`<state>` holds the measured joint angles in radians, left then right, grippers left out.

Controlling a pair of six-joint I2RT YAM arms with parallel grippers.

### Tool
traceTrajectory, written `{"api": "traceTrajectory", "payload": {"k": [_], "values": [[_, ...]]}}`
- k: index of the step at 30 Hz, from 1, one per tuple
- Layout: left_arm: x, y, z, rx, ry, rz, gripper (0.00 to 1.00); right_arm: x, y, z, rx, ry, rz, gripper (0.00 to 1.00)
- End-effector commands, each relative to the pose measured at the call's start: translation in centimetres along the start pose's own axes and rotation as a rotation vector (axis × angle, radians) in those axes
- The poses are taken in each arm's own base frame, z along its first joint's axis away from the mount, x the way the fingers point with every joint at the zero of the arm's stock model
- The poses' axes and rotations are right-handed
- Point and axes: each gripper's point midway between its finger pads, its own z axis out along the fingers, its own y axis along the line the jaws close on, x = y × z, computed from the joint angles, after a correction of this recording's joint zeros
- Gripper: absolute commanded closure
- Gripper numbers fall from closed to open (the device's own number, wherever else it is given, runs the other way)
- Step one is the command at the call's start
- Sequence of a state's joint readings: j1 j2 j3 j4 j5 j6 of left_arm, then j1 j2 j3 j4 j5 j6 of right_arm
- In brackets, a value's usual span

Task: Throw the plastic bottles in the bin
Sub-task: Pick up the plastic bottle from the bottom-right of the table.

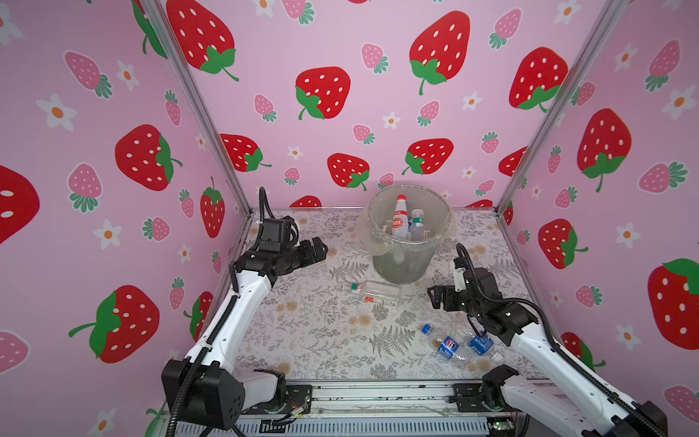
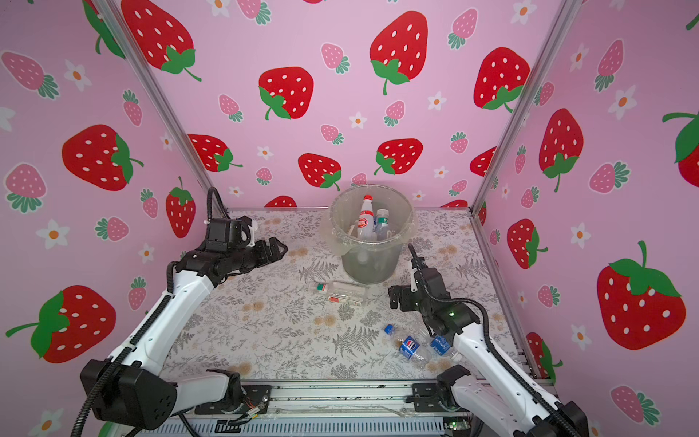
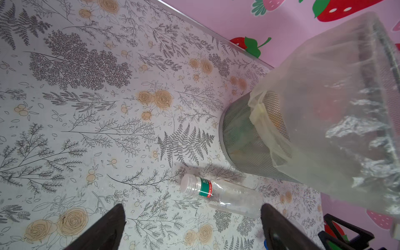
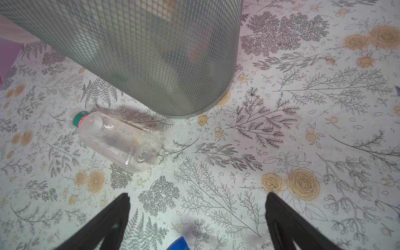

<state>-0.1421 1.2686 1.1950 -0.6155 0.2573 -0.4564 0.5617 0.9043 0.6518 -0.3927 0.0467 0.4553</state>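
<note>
Blue-labelled bottles lie nearest, beneath the right arm. Spread and empty, the left gripper and right gripper flank a clear bottle lying crosswise before the bin (cap toward the left arm); the right gripper is closer.

**Floral tabletop: one bin, loose bottles**

The tabletop, printed with grey ferns and tan roses, carries the bin, which stands upright. Just in front of the bin lies one clear bottle. Farther forward and right of the bin, two blue-labelled bottles lie close together.
</note>
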Motion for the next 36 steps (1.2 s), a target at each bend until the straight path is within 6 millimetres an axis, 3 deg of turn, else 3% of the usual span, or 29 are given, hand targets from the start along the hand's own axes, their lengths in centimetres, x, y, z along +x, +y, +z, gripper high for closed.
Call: {"api": "traceTrajectory", "payload": {"k": [1, 24, 36], "values": [[0.5, 0.1, -0.5, 0.022, 0.008, -0.009, 0.01, 0.5, -0.3, 0.0, 0.061, 0.043, -0.005, 0.01], [-0.7, 2.0, -1.2, 0.072, -0.012, -0.126, 0.01, 8.2, 2.2, -1.1, 0.136, 0.303, -0.068, 0.01], [-0.7, 2.2, -1.2, 0.065, -0.017, -0.122, 0.01, 11.7, 1.6, -1.5, 0.148, 0.37, -0.035, 0.01]]}}
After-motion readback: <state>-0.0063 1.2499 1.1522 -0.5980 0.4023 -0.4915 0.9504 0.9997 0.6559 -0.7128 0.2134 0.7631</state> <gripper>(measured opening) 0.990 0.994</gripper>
